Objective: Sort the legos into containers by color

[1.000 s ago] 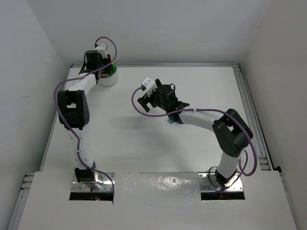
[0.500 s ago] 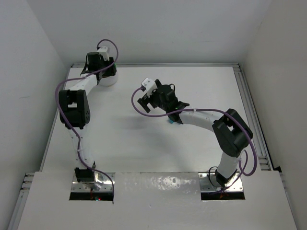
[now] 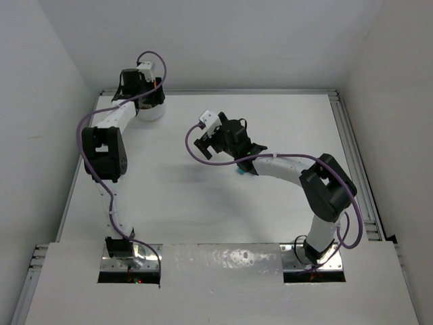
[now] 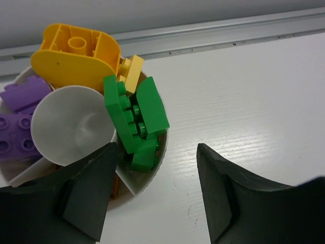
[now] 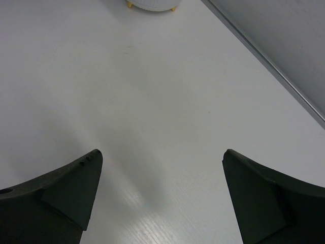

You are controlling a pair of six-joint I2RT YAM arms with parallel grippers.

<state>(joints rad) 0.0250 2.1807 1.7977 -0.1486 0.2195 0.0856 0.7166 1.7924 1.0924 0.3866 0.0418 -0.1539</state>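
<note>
The bowl (image 4: 145,184) sits at the far left corner of the table (image 3: 270,115), close to the rail (image 4: 213,34) along the far edge. A hollow white cup (image 4: 71,127) rises in its middle, and dividers run from it to the rim. Each section holds one colour. Purple legos (image 4: 18,119) lie in the left section. A large yellow lego (image 4: 76,53) and a paler yellow one (image 4: 131,71) are piled in the far section, standing above the rim. Green legos (image 4: 136,119) fill the right section, stacked and leaning on the rim. A sliver of orange (image 4: 115,189) shows in the near section, mostly hidden by a finger.

The left claw (image 4: 157,152) hangs over the bowl's right edge with its jaws spread wide and nothing between them. One finger is above the bowl, the other above bare table.

The right claw (image 5: 161,155) hovers over bare table near the middle, well apart from the bowl, jaws wide and empty. From its camera the bowl shows only as a white wall at the top edge. In the top view a small teal piece (image 3: 239,172) lies on the table just beside the right arm's forearm; it is too small to make out its shape.
</note>
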